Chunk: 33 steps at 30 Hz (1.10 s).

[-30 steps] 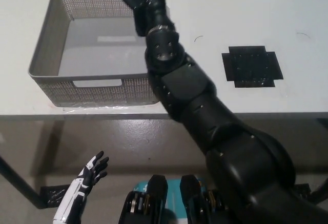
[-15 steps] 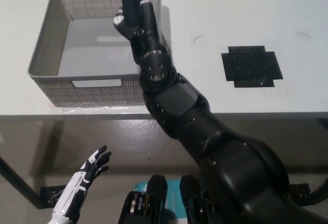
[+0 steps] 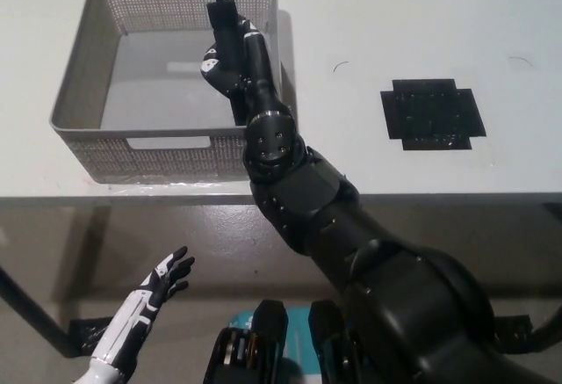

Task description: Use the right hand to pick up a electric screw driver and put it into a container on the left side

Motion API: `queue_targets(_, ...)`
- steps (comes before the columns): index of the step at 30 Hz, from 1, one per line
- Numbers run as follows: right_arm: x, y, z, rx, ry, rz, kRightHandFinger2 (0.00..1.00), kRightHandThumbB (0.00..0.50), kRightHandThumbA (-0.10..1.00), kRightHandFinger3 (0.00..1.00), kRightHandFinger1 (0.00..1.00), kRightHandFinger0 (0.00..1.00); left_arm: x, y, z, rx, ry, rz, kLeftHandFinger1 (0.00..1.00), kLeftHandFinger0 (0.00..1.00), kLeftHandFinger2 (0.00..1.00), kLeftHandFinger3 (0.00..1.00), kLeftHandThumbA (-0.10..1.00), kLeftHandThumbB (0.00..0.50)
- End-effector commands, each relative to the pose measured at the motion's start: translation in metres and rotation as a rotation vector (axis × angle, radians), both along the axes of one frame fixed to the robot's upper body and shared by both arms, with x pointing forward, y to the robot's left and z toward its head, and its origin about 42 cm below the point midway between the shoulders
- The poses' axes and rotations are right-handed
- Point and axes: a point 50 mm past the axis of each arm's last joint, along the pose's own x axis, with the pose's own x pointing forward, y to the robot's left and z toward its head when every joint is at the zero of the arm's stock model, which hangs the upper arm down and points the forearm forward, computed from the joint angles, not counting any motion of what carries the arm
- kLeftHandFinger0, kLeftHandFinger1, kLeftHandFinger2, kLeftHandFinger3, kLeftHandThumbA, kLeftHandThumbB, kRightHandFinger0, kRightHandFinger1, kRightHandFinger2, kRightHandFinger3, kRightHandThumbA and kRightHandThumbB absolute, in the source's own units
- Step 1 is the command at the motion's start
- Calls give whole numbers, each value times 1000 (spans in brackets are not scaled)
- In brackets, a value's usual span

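At seven o'clock, below the table edge, the white left hand [image 3: 156, 289] hangs released, fingers spread. Toward eleven o'clock, a grey perforated plastic basket [image 3: 88, 81] sits on the white table [image 3: 395, 32]. Over its right interior, the black right hand [image 3: 230, 61] grasps the black electric screwdriver [image 3: 223, 15], held upright. At two o'clock lies a black cross-shaped mat [image 3: 432, 112].

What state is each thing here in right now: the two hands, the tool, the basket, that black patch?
Right hand: shut on the electric screwdriver, over the basket.
Electric screwdriver: held, tip pointing away from the robot, not yet set down.
Mesh basket: upright on the table, nothing lying in it.
Left hand: open, fingers apart, low beside the table.
Black patch: flat on the table, bare.
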Motion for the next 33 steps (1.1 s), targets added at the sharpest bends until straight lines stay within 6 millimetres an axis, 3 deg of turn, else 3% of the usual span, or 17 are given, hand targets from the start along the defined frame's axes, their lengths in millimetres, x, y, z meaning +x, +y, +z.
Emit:
queue_targets(1, 10, -10, 21, 10, -107, 70, 1000, 271, 429, 1000, 954, 866, 6, 0, 14, 26, -53, -41, 1000, 1000, 1000, 1000, 1000, 47)
queue_targets(2, 11, -10, 22, 10, -106, 79, 1000, 305, 498, 1000, 1000, 924, 6, 0, 14, 27, -51, -42, 1000, 1000, 1000, 1000, 1000, 49)
queue_targets(4, 12, -12, 23, -2, -108, 99, 1000, 401, 668, 1000, 1000, 1000, 6, 0, 14, 30, -52, -45, 1000, 1000, 1000, 1000, 1000, 57)
queue_targets(10, 14, -13, 25, -80, -119, 153, 1000, 484, 907, 1000, 1000, 1000, 5, -1, 15, 33, -57, -55, 1000, 1000, 1000, 1000, 1000, 39)
queue_targets(12, 14, -13, 26, -94, -126, 156, 1000, 490, 943, 1000, 1000, 1000, 5, -1, 14, 31, -59, -54, 1000, 1000, 1000, 1000, 1000, 16)
queue_targets(20, 15, -12, 34, -104, -163, 164, 1000, 453, 1000, 1000, 1000, 1000, 5, -3, 11, 32, -55, -56, 1000, 1000, 1000, 1000, 1000, 38)
queue_targets(24, 19, -20, 50, -44, -232, 172, 1000, 460, 1000, 1000, 1000, 1000, 0, -3, 7, 27, -47, -50, 1000, 1000, 1000, 1000, 1000, 38)
queue_targets(29, 20, -57, 93, 56, -445, 152, 1000, 392, 999, 1000, 1000, 1000, -4, 1, 6, 22, -39, -35, 1000, 1000, 1000, 1000, 1000, 71)
queue_targets(31, 10, -85, 105, 100, -512, 142, 1000, 419, 1000, 1000, 1000, 1000, -7, 3, 6, 12, -33, -20, 1000, 1000, 1000, 1000, 1000, 80)
queue_targets(33, -1, -103, 107, 110, -544, 123, 1000, 404, 1000, 1000, 1000, 1000, -10, 5, 5, -8, -22, -9, 1000, 1000, 1000, 1000, 1000, 58)
